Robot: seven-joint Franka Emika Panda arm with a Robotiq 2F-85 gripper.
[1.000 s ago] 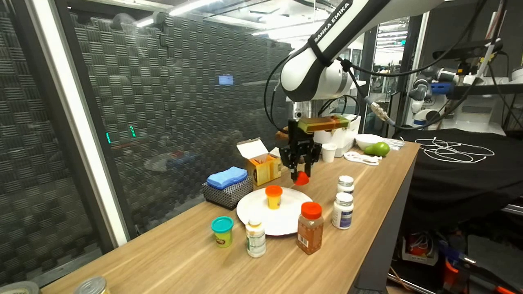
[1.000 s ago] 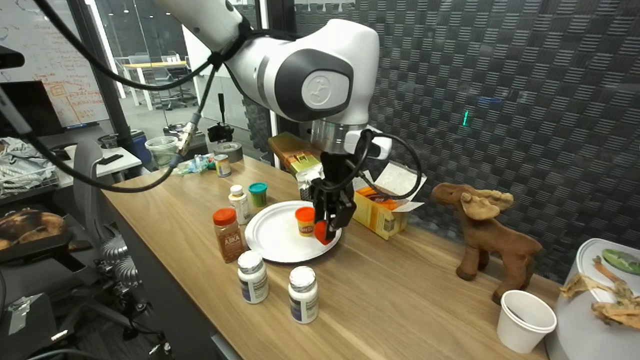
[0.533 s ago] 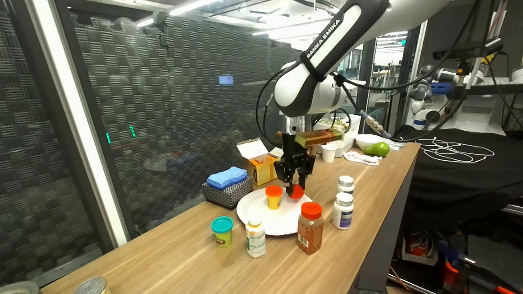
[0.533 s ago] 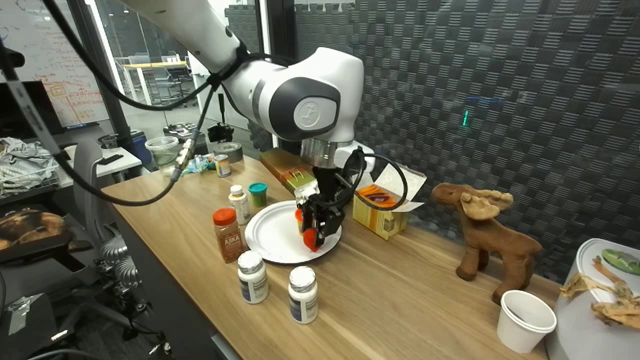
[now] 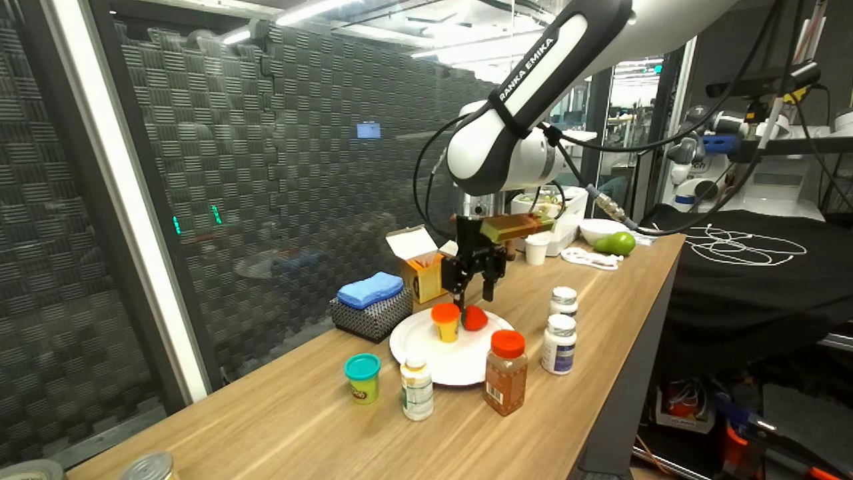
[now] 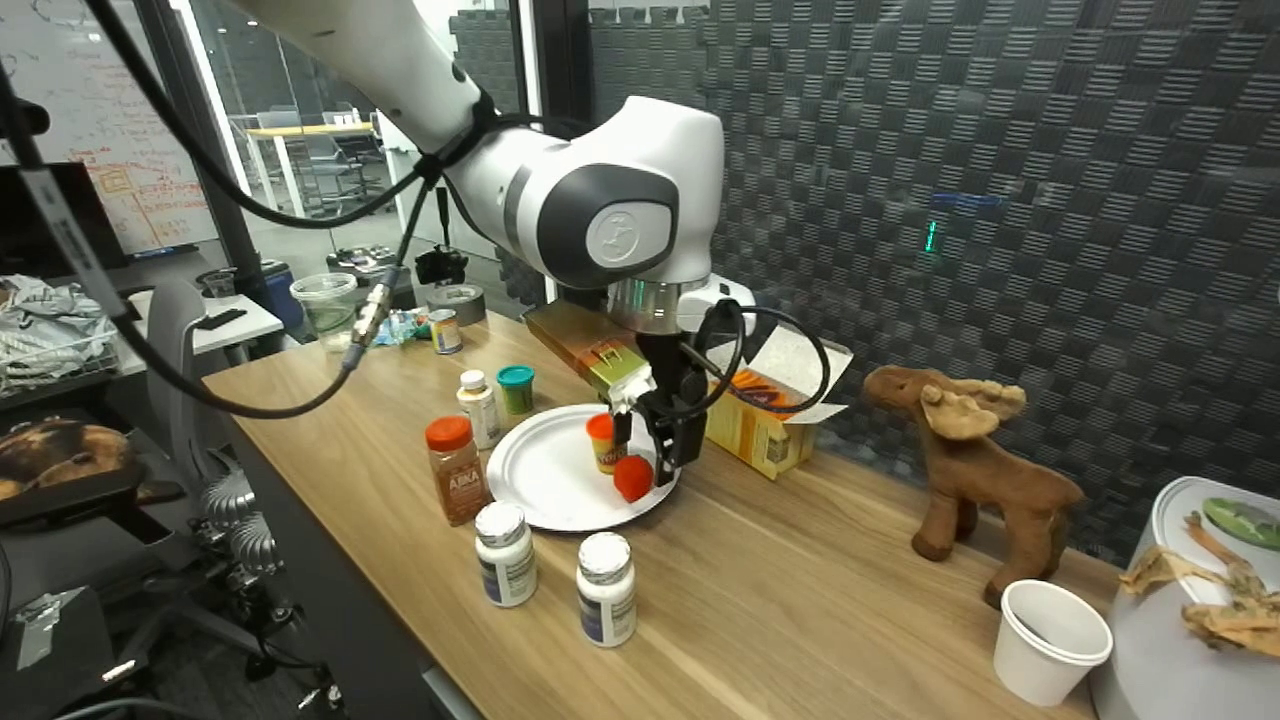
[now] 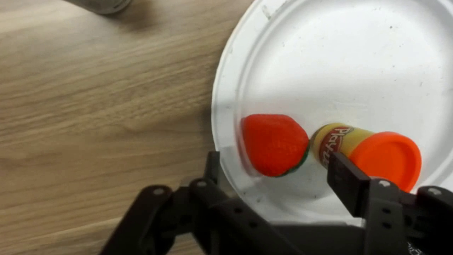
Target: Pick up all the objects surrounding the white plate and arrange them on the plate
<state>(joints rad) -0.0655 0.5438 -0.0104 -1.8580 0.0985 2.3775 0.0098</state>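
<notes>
In an exterior view, a red-capped brown plastic jar [image 5: 506, 375] stands towards the outer edge of the wooden bench [image 5: 286, 427]; beyond, on a round white plate [image 5: 460, 367], a rounded red strawberry [image 5: 475, 320] lies just beneath the black two-fingered claw [image 5: 474, 295], fingers spread.

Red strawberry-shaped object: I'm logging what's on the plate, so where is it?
In the wrist view, the red strawberry-shaped object lies on the white plate, near its left rim and just left of the orange-lidded Play-Doh tub.
</notes>
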